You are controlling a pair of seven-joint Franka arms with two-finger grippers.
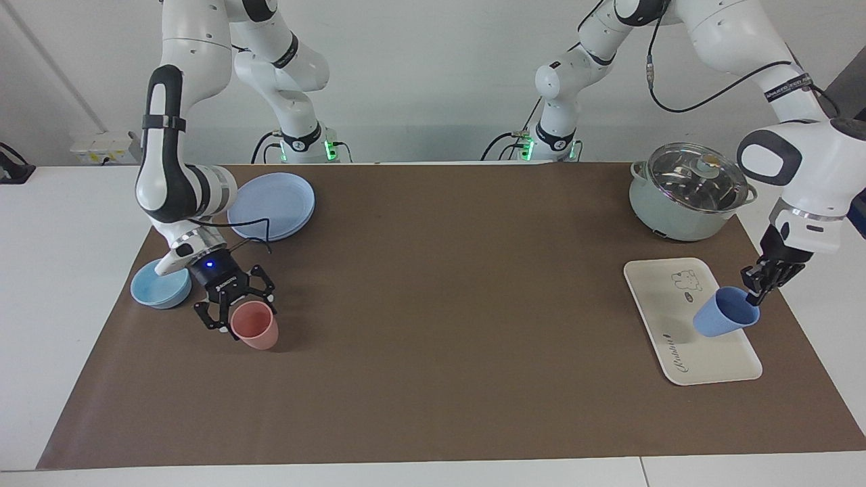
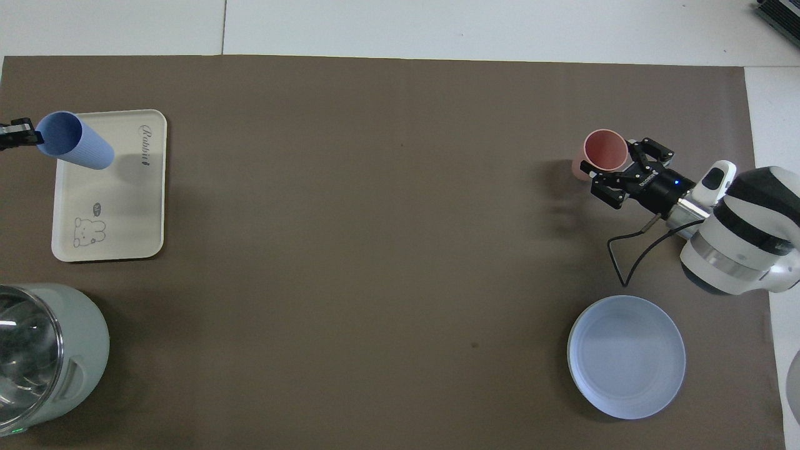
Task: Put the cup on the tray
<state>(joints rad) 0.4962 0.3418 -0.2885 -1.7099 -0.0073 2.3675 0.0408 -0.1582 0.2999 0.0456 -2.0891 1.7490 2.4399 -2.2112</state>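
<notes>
Look to the left arm's end of the surface (image 1: 433, 379): your left hand (image 1: 756, 292) pinches the rim of the small periwinkle-blue ribbed plastic cup (image 1: 724, 313), carrying it tilted in the air over the flat cream-white rectangular tray (image 1: 683, 352) with its cartoon animal drawing and cursive lettering. In the overhead view the cup (image 2: 76, 140) hangs over the tray's (image 2: 119, 231) 11 o'clock corner, mouth turned toward the left hand (image 2: 28, 132) at 9 o'clock of it; whether its base touches the tray you cannot tell. The pale green pot (image 1: 683, 210) with a glass lid stands nearer to the robots than the tray, close by it. At the right arm's end, your right hand (image 1: 238, 314) sits low with its fingers spread around the pink plastic cup (image 1: 256, 326) at the brown mat; whether the fingers press it is unclear. The shallow light-blue bowl (image 1: 159, 285) lies just beside that hand, and the round blue plate (image 1: 274, 203) lies nearer to the robots.
</notes>
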